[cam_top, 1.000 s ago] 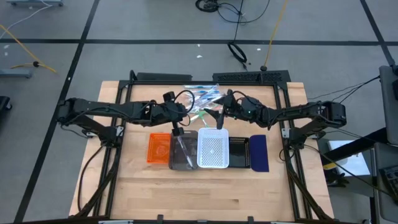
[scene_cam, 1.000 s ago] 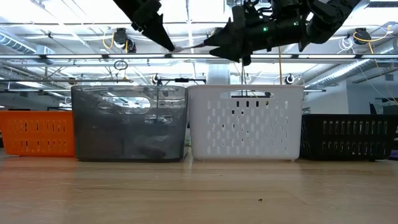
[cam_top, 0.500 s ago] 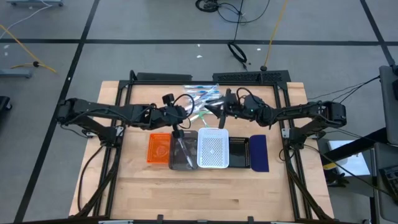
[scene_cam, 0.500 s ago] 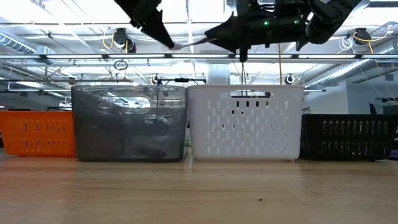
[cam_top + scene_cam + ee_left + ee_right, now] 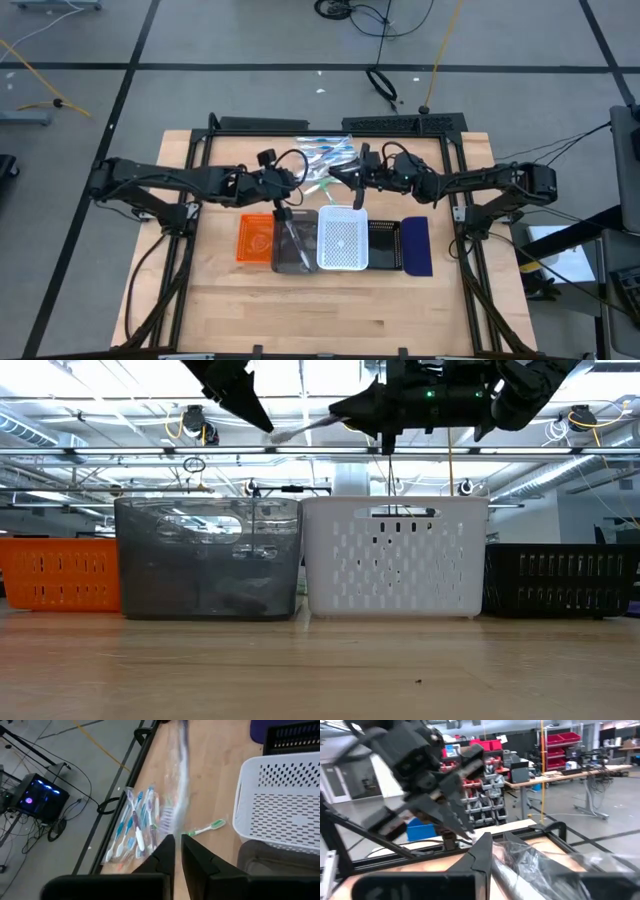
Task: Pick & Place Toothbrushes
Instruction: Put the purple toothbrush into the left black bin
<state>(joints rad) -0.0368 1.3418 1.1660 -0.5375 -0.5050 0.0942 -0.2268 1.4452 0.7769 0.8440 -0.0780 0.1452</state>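
A toothbrush in a clear wrapper [image 5: 305, 426] hangs in the air above the grey tray [image 5: 295, 243] and the white tray [image 5: 342, 240], spanning both grippers. My left gripper [image 5: 297, 187] [image 5: 177, 840] has its fingers closed on one end, with only a narrow slit between them. My right gripper [image 5: 335, 176] [image 5: 487, 851] is shut on the other end. A pile of wrapped toothbrushes [image 5: 325, 152] [image 5: 134, 826] lies on the table by the far edge. One green-and-white toothbrush [image 5: 206, 827] lies flat beside the white tray. My left gripper pinches the wrapped toothbrush's near end [image 5: 170, 827] between its two fingertips. The fingers come from the table's left and lie along the stick. The toothbrush is clear of the table and trays, rising slightly toward the right gripper. My right gripper is shut on the other end of the wrapped toothbrush, on its crinkled clear wrapper [image 5: 512, 854]. It comes from the table's right, facing the left gripper [image 5: 447, 815]. The fingers hide the exact place of contact.
Five trays stand in a row across the table's middle: orange [image 5: 255, 238], grey, white, black [image 5: 385, 245] and navy [image 5: 417, 246]. A light toothbrush lies in the grey tray. Bare wood stretches toward the near edge [image 5: 330, 310].
My right gripper has shut on the free end of the toothbrush that my left gripper holds up, and has risen slightly. The toothbrush's right end has tipped up with it. The left gripper has stayed almost in place.
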